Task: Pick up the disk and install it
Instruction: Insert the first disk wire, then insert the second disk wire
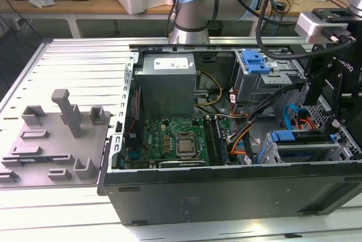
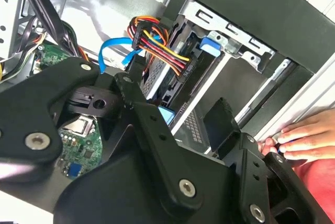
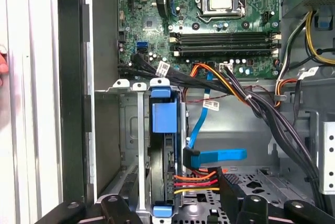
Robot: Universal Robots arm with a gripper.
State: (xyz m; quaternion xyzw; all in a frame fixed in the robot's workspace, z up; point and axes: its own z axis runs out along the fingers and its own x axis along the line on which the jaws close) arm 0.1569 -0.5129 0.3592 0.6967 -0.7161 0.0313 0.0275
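The claw (image 2: 180, 145) hangs spread and empty above the seated disk (image 3: 161, 145).

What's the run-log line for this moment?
arm: over open case | disk: seated in drive cage, cables plugged | pincer: above disk, grip unclear | hand: beside case

- No text but "OTIQ" on the gripper can be read with confidence.
- The grey power-supply box (image 1: 168, 83) carries a white sticker (image 1: 172, 64); its print is too small to make out.
- In the first wrist view, white tags sit on the black cable bundle (image 3: 164, 68) and the blue ribbon cable (image 3: 210, 104); their print is illegible.
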